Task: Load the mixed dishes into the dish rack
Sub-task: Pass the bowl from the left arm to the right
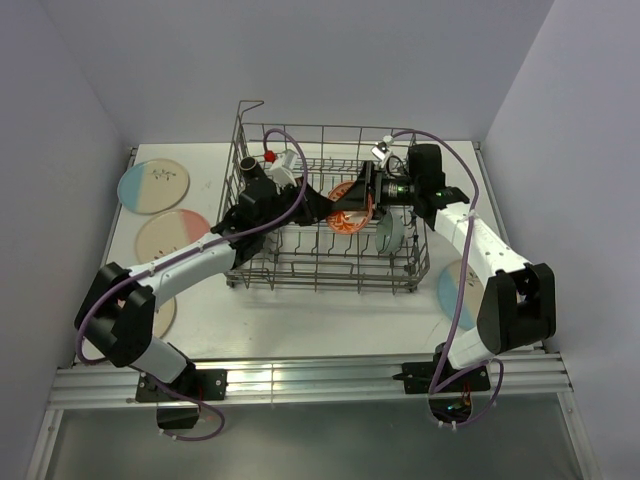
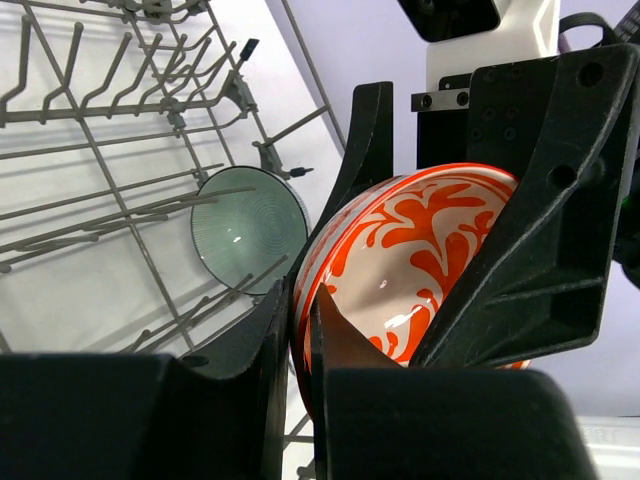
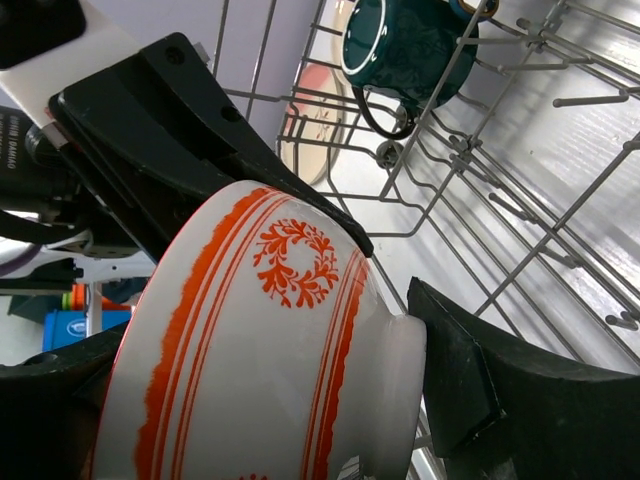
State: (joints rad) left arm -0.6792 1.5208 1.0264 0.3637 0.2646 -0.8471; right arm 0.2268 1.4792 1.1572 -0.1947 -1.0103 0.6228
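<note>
An orange-red bowl (image 1: 348,212) with a white outside hangs on its side over the middle of the dish rack (image 1: 322,278). My left gripper (image 2: 300,335) is shut on its rim (image 2: 400,260), one finger inside and one outside. My right gripper (image 3: 260,390) spans the same bowl (image 3: 270,340) from mouth to foot, with one pad (image 3: 455,375) against the foot. Lower in the rack a pale green bowl (image 2: 245,230) lies on its side. A teal-blue mug (image 3: 400,45) sits among the tines, and a brown mug (image 1: 248,168) stands at the rack's back left.
A blue-and-cream plate (image 1: 153,186) and a pink-and-cream plate (image 1: 172,235) lie left of the rack, and a third (image 1: 166,312) is partly under my left arm. Another plate (image 1: 455,285) lies to the right, under my right arm. Walls close in on three sides.
</note>
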